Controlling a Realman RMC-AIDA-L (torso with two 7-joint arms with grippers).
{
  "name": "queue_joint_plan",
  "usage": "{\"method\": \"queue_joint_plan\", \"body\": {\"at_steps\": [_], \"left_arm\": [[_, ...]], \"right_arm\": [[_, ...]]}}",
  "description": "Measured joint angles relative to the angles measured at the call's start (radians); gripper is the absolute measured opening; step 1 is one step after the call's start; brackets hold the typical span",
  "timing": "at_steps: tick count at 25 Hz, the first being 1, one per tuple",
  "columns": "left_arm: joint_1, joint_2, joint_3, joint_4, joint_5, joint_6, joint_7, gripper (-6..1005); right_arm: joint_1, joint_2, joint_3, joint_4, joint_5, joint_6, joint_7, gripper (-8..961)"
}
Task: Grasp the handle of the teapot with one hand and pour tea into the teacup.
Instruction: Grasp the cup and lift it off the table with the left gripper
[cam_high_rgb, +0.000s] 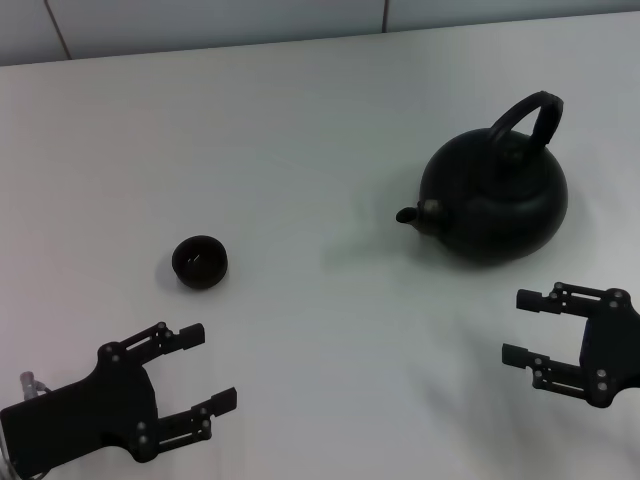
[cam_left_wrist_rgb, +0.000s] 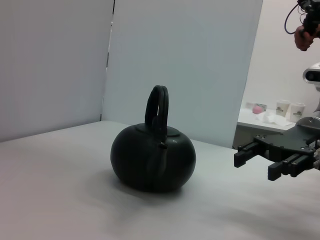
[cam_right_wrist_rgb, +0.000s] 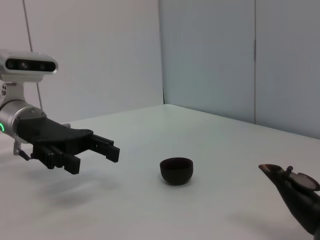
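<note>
1. Head view. We see one teapot (cam_high_rgb: 495, 203) on the robot's right of the white table (cam_high_rgb: 300, 130), its spout (cam_high_rgb: 408, 214) pointing toward one teacup (cam_high_rgb: 200, 262) that sits well apart on the left. One arched handle (cam_high_rgb: 527, 120) rises over the pot. The right gripper (cam_high_rgb: 522, 326) hovers near the pot's near side with its fingers spread and empty; the left gripper (cam_high_rgb: 208, 367) waits near the cup, likewise spread and empty. We judge the step in hand to be the reach for the handle: the right arm is nearer, and it should close across the top of the arch so that the pot hangs level.

2. Left wrist view. We count one teapot (cam_left_wrist_rgb: 153, 159), upright, its handle (cam_left_wrist_rgb: 157, 109) seen almost edge-on, and the right gripper (cam_left_wrist_rgb: 257, 160) beside it, apart from it, fingers parted.

3. Right wrist view. We count one teacup (cam_right_wrist_rgb: 176, 170), upright and seemingly empty, with the left gripper (cam_right_wrist_rgb: 95, 152) near it, fingers parted. The spout (cam_right_wrist_rgb: 274, 170) intrudes at the frame edge. We advise a slow tilt, since the cup is small.
</note>
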Motion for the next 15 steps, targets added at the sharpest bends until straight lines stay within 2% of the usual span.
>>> {"method": "queue_joint_plan", "body": {"at_steps": [15], "left_arm": [[-0.004, 0.001, -0.003, 0.000, -0.003, 0.008, -0.007, 800]], "right_arm": [[0.014, 0.002, -0.002, 0.001, 0.000, 0.003, -0.001, 620]]}}
